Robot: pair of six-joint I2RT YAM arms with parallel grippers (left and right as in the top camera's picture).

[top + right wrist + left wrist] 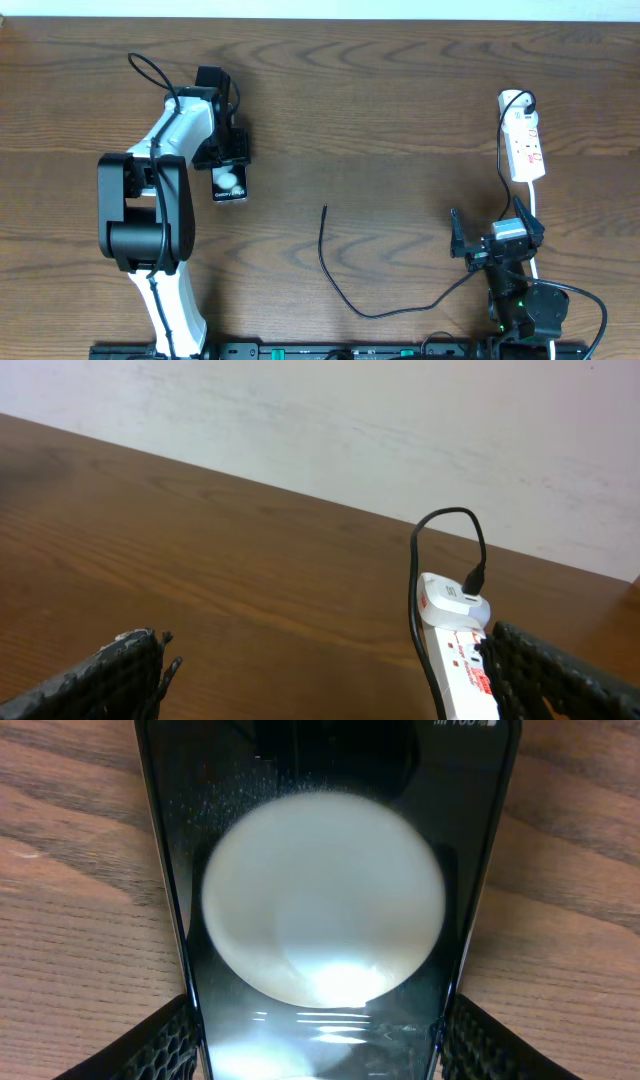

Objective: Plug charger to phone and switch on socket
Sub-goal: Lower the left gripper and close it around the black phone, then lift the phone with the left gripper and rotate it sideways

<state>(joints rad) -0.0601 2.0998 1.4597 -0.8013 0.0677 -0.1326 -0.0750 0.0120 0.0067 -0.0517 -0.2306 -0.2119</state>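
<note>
The phone [230, 184], a black slab with a white circle on its face, lies on the table at the left. My left gripper [227, 166] is over it. In the left wrist view the phone [320, 910] fills the gap between the two fingers of the left gripper [318, 1045], which touch its long edges. The charger [330, 275] is a thin black cable in the middle, its free tip pointing up, apart from the phone. The white socket [525, 145] lies at the far right. My right gripper [495, 235] is open and empty, below the socket.
In the right wrist view the socket [465, 670] sits ahead on the right, between the open fingers of the right gripper [330, 680], with a white adaptor [445, 600] and black cable [415, 600] plugged in. Its white cord [535, 205] runs down beside my right arm.
</note>
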